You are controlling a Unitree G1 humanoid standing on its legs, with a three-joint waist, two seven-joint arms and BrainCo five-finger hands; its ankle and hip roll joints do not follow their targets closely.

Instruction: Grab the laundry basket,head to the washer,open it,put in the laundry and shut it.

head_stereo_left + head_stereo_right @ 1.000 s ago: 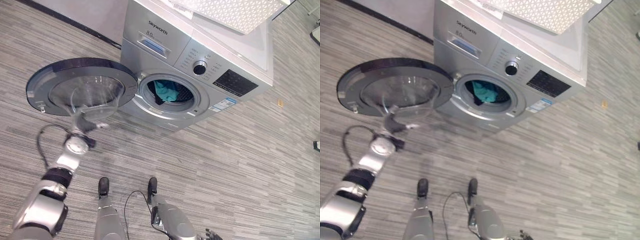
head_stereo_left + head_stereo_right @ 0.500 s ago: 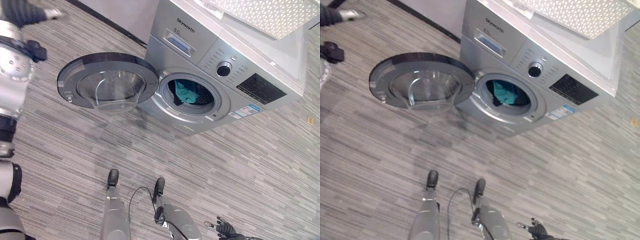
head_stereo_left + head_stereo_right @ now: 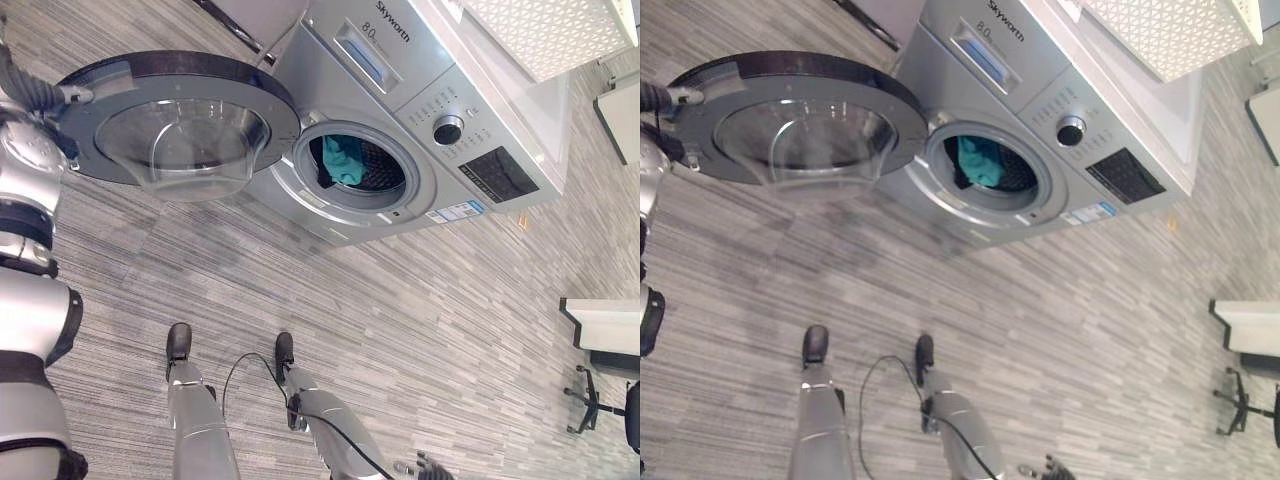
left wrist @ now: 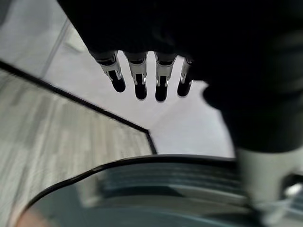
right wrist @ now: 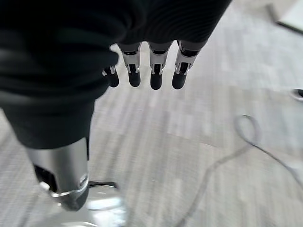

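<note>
Teal laundry inside open-doored washer, white basket on top; both robot hands' fingers straight, empty.

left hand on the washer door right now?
Cannot tell. The left wrist view shows the robot hand with straight fingers above the door rim, holding nothing; the left eye view places it at the door's outer edge, contact unclear.
</note>
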